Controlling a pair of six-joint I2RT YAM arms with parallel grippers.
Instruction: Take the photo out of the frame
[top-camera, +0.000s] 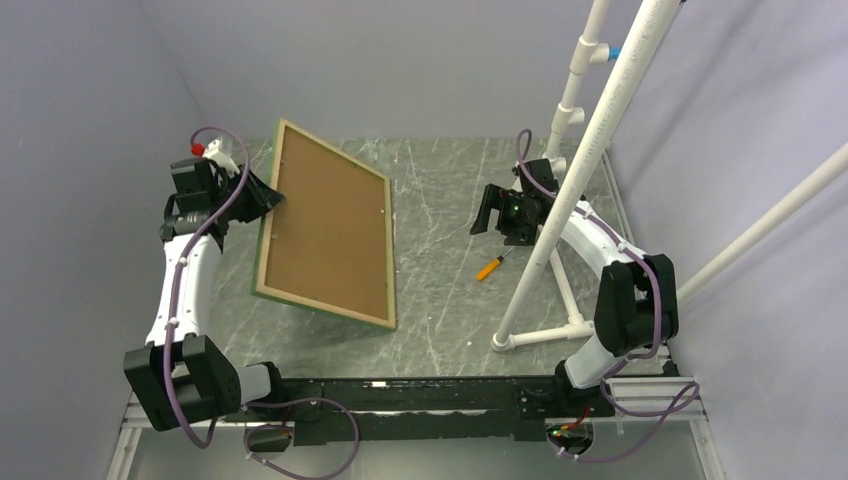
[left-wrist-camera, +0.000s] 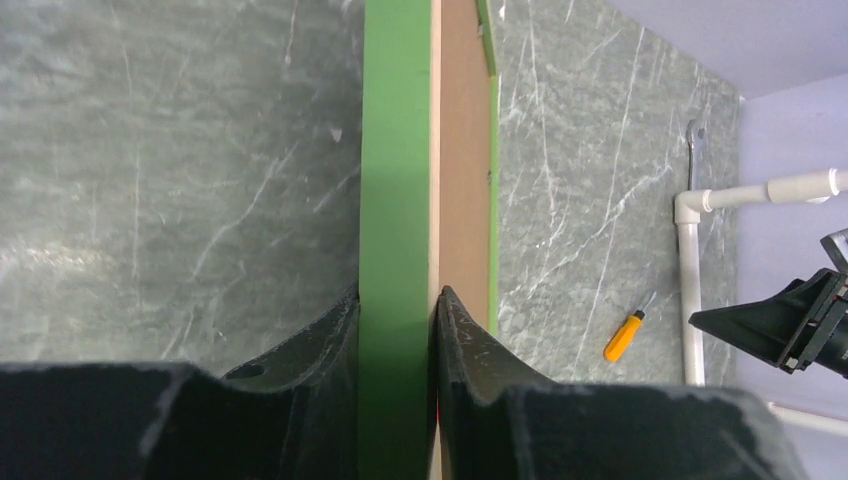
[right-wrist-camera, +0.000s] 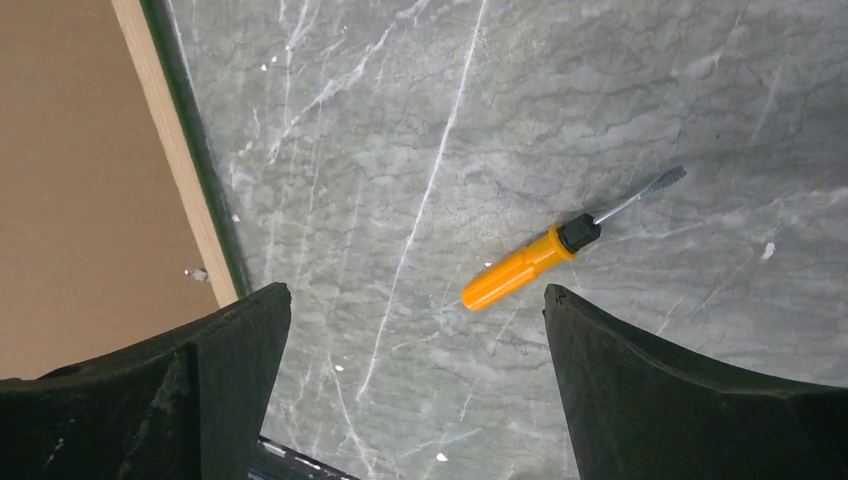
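Gripping with the left fingers (top-camera: 262, 200), drawn narrow, the long 9 o'clock side of the thin rectangular frame (top-camera: 320, 308), green on the front and light wood on the back rim. Clamping one finger on the green face and the other on the back, as seen from the left wrist. Holding it tilted over the grey-green marbled bench (top-camera: 440, 200), at about 10 o'clock from bench centre, with the back turned upward. Showing only the brown backing board (top-camera: 330, 230) inside the rim; the photo hidden behind that board. Cannot tell whether the frame's 3 o'clock side touches the bench.

Hovering with the right fingers (top-camera: 490, 212) spread wide and gripping nothing, at 3 o'clock of the frame and well apart from it. Looking down between them on a small screwdriver (right-wrist-camera: 525, 265) with an orange handle and black collar, flat on the bench, blade toward 1 o'clock. Just at 3 o'clock of it, a white plastic pipe stand (top-camera: 560, 220), foot on the bench.
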